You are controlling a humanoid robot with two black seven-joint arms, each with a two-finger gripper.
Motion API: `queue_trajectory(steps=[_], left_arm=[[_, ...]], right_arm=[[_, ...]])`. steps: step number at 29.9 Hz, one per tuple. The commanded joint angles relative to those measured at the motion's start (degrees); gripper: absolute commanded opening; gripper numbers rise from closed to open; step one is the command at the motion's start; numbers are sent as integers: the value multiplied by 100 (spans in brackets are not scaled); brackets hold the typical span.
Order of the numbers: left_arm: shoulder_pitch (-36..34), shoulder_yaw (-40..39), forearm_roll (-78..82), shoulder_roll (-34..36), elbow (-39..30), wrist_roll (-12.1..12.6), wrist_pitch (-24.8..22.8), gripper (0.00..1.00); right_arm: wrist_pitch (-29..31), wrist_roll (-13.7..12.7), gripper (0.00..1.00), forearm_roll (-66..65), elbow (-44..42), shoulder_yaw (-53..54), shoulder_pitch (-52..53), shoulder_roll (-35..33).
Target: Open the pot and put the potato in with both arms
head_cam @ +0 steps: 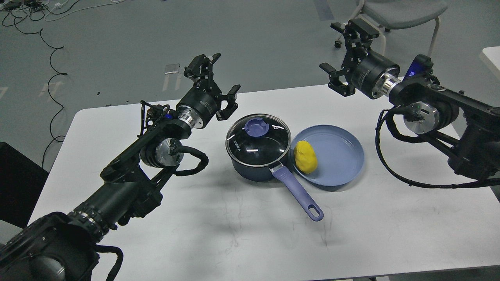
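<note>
Pot (256, 160): navy, mid-worktop (218, 234), glass lid (258, 137) on, purple handle toward 5 o'clock. Potato (305, 156): yellow, lying on blue plate (332, 156), which touches the pot at 3 o'clock. Left claw (218, 84): at 10 o'clock of the pot, raised, fingers spread, empty. Right claw (345, 54): at 1 o'clock, raised, fingers spread, empty.

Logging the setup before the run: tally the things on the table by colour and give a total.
Dark navy: 1, the pot with its glass lid on
Light blue: 1, the plate
Yellow: 1, the potato, lying on the plate
Total: 3
</note>
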Motion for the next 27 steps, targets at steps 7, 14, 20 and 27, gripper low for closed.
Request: queue_trajectory(steps=[7,14,20,27], left_arm=[[191,-66,-7,340,-427,-19,-40,98],[191,-330,-86,419,-427,-98,-66,98],[182,-348,-77,507,-436,-98,-75,98],[156,-348,-95,639,-436,-98,-92,98]], right_arm=[[15,29,100,-13,17,-12,-13,74],[77,47,100,-30,88,-12,-57,74],[305,55,100,-30,114,-12,-118,56],[446,64,100,-30,97,-12,-215,12]])
